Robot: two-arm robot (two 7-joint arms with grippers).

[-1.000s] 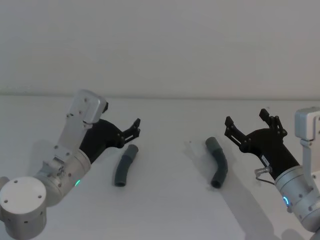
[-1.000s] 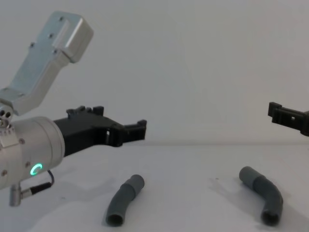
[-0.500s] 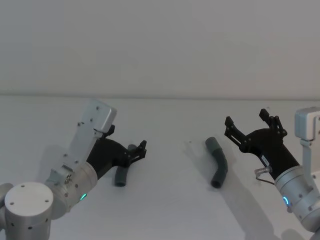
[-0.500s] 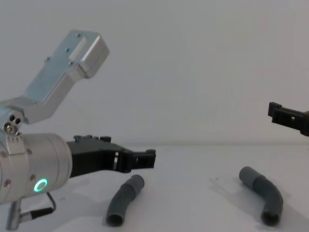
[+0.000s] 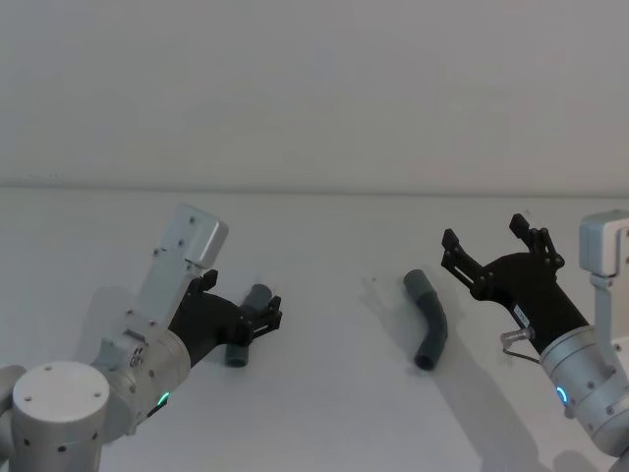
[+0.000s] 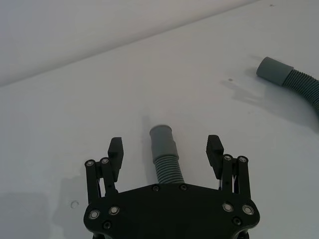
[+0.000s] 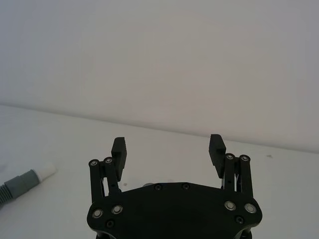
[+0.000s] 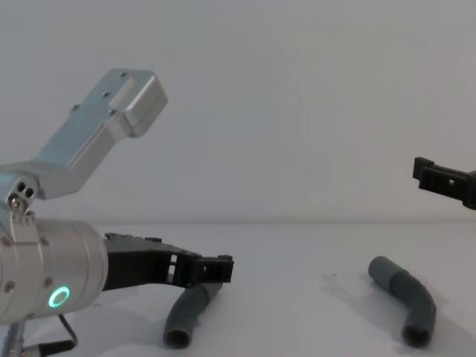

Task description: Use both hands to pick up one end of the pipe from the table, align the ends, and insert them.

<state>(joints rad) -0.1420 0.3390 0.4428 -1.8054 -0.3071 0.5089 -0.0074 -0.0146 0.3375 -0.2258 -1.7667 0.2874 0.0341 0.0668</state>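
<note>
Two dark-grey ribbed pipe pieces lie apart on the white table. My left gripper is low over the left piece, open. In the left wrist view, its fingers stand either side of the smooth far cuff without touching it. The right piece lies bent, a little left of my right gripper, which hangs open above the table with nothing in it. In the right wrist view, a grey cuff with a white tip shows to one side of the open right gripper.
A plain pale wall closes off the far edge of the table. Bare table separates the two pieces. In the chest view, the left arm's silver wrist with its green ring light looms large to the left of the left piece.
My left gripper has come down and moved in over the left piece, and now straddles its far cuff. The right arm and both pieces have stayed put.
</note>
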